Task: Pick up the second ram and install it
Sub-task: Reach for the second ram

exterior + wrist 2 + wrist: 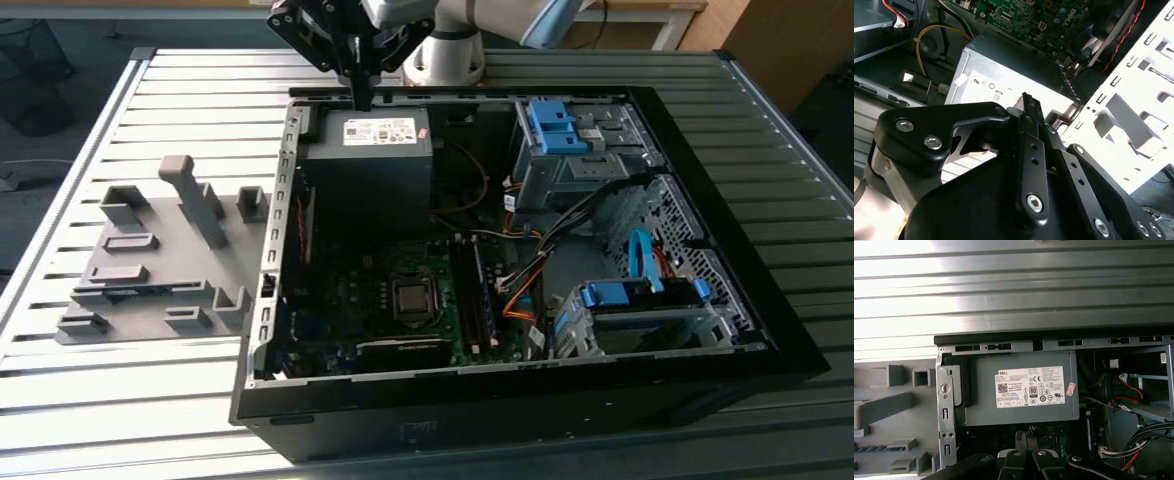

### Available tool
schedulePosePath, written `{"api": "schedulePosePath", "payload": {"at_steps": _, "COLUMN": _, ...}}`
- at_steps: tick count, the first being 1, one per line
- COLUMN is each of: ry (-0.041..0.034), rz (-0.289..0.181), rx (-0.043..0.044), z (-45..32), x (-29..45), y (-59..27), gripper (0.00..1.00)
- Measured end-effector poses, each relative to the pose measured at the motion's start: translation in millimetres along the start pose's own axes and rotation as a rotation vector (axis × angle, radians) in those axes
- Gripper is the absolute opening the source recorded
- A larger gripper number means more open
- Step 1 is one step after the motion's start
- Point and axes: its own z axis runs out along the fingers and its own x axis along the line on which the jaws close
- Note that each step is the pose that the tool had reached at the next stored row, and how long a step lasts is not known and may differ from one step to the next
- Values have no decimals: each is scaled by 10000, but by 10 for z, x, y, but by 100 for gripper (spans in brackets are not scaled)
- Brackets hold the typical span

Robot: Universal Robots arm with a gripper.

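My gripper (362, 98) hangs over the grey power supply, inside the back wall of the open computer case (667, 180). Its black fingers (1028, 107) are pressed together with nothing between them. In the first wrist view a thin blue-green strip, which looks like the second ram (869, 448), lies on edge in a slot of the grey fixture (884, 407). That fixture (147, 250) stands outside the case on the exterior view's left, well away from the gripper. On the motherboard the long black slots (477, 295) run beside a green stick that is seated.
Blue drive cages (561, 130) and loose orange and black cables (521, 270) fill the case's side on the exterior view's right. The case stands on a ribbed metal table (160, 400). The arm's base (447, 55) stands behind the case.
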Motion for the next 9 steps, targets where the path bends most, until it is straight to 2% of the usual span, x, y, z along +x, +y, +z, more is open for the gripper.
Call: {"api": "schedulePosePath", "payload": {"at_steps": 9, "ry": 1, "rz": -1, "rx": 0, "z": -1, "x": 67, "y": -5, "gripper": 11}}
